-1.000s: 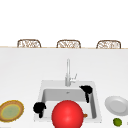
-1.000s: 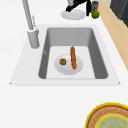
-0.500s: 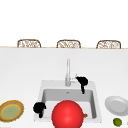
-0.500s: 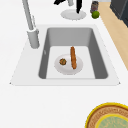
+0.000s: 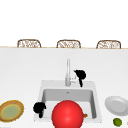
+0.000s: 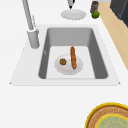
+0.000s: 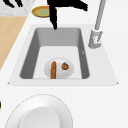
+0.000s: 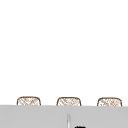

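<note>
My right hand point(image 5: 80, 74) hovers just right of the faucet point(image 5: 67, 72), level with its small side lever, its fingers relaxed and one pointing down; it holds nothing. From the right side this hand point(image 7: 65, 7) hangs over the far end of the sink basin point(image 7: 28, 53). My left hand point(image 5: 39, 108) floats idle at the sink's front left corner, holding nothing. In the basin a small white plate point(image 6: 68, 70) carries an orange-brown sausage point(image 6: 73, 57) and a small brown ball point(image 6: 62, 61). A large red sphere point(image 5: 67, 115) covers the sink's front edge in the front view.
A yellow-rimmed plate point(image 5: 11, 111) lies on the counter left of the sink. A white plate point(image 5: 116, 105), a lime point(image 5: 117, 121) and a dark jar point(image 6: 94, 5) are on the right. Three wicker chair backs point(image 5: 68, 43) line the far edge.
My right hand has moved back and a little left, from beside the sink's right rim up to the faucet. The left hand and the plate in the basin have stayed put.
</note>
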You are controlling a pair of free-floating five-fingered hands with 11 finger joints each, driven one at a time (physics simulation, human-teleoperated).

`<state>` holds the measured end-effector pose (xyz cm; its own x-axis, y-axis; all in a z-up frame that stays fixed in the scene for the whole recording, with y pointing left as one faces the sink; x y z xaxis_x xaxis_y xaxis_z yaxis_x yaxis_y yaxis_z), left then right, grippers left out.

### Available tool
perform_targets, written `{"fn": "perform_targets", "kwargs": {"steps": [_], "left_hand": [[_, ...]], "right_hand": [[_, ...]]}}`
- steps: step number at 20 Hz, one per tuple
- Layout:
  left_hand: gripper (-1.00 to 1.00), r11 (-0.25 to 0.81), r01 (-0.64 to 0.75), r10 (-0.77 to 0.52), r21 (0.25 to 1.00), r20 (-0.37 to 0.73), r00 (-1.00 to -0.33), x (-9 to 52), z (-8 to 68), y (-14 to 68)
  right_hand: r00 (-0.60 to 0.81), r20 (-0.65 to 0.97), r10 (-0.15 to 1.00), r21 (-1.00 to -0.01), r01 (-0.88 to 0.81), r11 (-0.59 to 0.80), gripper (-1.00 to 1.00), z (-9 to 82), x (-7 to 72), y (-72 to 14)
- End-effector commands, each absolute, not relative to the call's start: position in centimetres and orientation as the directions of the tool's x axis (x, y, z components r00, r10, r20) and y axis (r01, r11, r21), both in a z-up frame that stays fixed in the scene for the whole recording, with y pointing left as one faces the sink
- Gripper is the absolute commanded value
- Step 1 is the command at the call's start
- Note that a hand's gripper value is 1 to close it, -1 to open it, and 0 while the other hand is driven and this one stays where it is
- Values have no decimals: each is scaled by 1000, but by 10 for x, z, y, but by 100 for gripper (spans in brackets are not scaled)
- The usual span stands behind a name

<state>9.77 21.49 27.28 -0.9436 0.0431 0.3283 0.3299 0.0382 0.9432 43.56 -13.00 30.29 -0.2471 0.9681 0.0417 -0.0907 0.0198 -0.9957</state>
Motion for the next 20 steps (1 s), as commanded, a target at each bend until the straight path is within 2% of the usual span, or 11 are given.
{"fn": "perform_targets", "kwargs": {"steps": [1, 20], "left_hand": [[0, 38, 330, 43, 943, 328, -944, 98, 273, 215], [0, 38, 330, 43, 943, 328, -944, 98, 273, 215]], "right_hand": [[-246, -10, 969, -990, -134, -44, -100, 296, 459, -119], [-239, -20, 971, -936, -337, -102, -100, 250, 570, -95]]}}
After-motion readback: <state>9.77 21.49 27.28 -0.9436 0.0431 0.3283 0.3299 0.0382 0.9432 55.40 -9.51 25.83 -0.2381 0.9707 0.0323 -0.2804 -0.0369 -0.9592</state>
